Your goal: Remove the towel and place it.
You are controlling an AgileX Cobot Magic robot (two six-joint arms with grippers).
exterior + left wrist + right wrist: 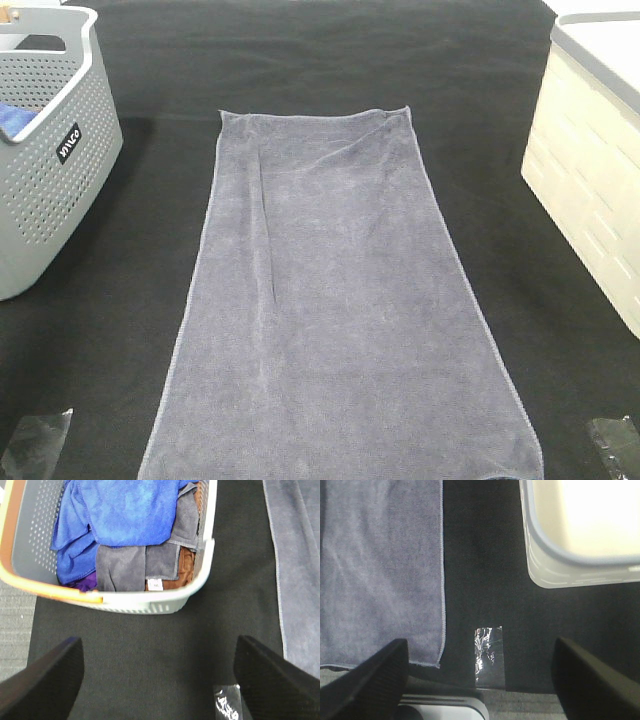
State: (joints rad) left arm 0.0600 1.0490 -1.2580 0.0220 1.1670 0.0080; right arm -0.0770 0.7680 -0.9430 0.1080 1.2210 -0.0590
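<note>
- Spread flat along the middle of the black mat (120,330), the towel (340,320) is lying with its near hem closest to the high camera.
- Clear tape strips (35,440) are sitting on the mat beside both near corners.
- Nothing is lying on the towel; a grey basket (50,150) is standing at left, a cream bin (590,180) at right, both apart from it.
- The left wrist view is showing the basket's contents: blue cloth (125,510) over grey and brown pieces.
- Left gripper (160,680) and right gripper (480,680) are hanging released, grasping nothing.
</note>
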